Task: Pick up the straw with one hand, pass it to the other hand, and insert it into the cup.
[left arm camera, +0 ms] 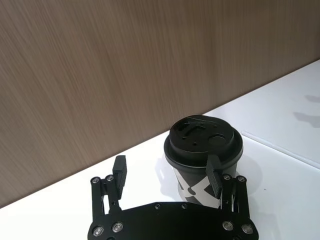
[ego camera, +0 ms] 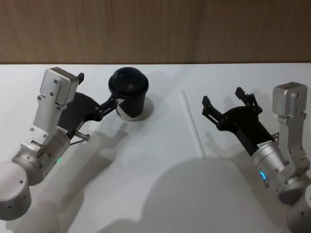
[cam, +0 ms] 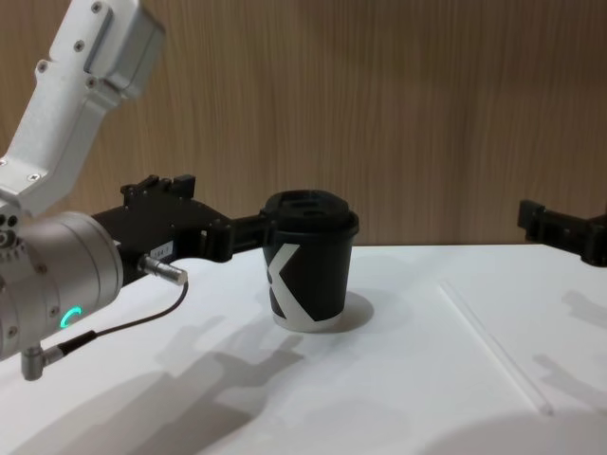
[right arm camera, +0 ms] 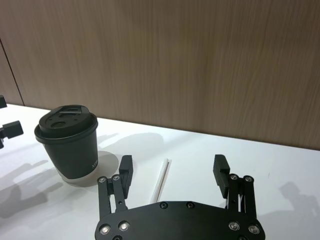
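Right gripper [ego camera: 223,97] hangs above the white table [ego camera: 146,189] at 3 o'clock on the head view's dial. Its black fingers are spread wide on nothing and aimed toward 10 o'clock. Opposite, at 9 o'clock, the left gripper [ego camera: 97,90] reaches toward 2 o'clock with its fingers likewise parted and empty. Just to the 9 o'clock side of the right gripper's fingertips lies the straw [ego camera: 193,124] – long, thin and white, flat on the table, apart from both grippers. It runs almost 12 to 6, with its near end leaning a little toward 5. In the right wrist view the straw [right arm camera: 161,179] sits on the table beyond the gap between that gripper's [right arm camera: 173,166] open fingers. Farther back, at about 11 o'clock, the cup [ego camera: 129,90] stands upright, black with a black lid and a white angular mark. One finger of the left gripper comes right up against the cup's side – whether it touches cannot be told – while the other finger stands free, well off to 9 o'clock of the cup. Behind the table's far edge rises a wood-grain wall [ego camera: 155,29].
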